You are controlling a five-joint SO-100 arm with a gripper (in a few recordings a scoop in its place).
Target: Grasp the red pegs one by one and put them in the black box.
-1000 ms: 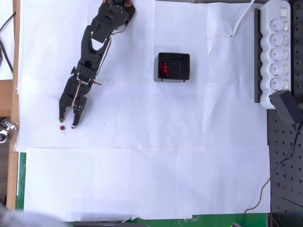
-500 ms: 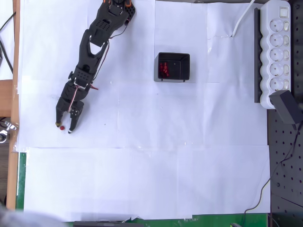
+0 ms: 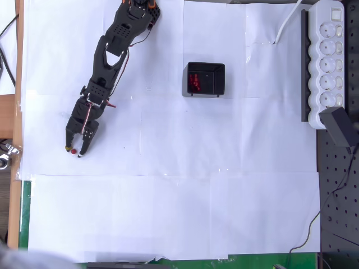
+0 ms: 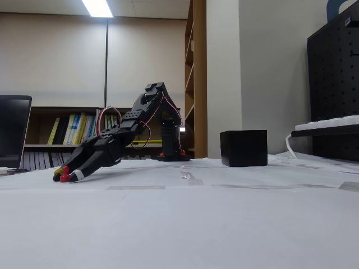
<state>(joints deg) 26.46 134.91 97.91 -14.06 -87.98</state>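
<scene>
One red peg (image 3: pixel 73 151) lies on the white paper at the left, between the fingertips of my gripper (image 3: pixel 74 151). The black fingers stand a little apart on either side of it, so the gripper is open. In the fixed view the gripper (image 4: pixel 63 176) rests tip-down on the table with the red peg (image 4: pixel 65 178) at its tips. The black box (image 3: pixel 206 79) sits right of the arm, well away from the gripper, with several red pegs (image 3: pixel 194 83) in its left half. In the fixed view the black box (image 4: pixel 243 148) hides its contents.
A white power strip (image 3: pixel 328 56) and a black adapter (image 3: pixel 340 126) lie along the right edge. The wooden table edge (image 3: pixel 19 84) runs close to the gripper, at the left of the overhead view. A laptop (image 4: pixel 14 130) stands at the left in the fixed view.
The gripper has shifted left and lowered, so the peg that lay just off its yellow fingertip now sits between the fingers. The jaws have narrowed slightly.
</scene>
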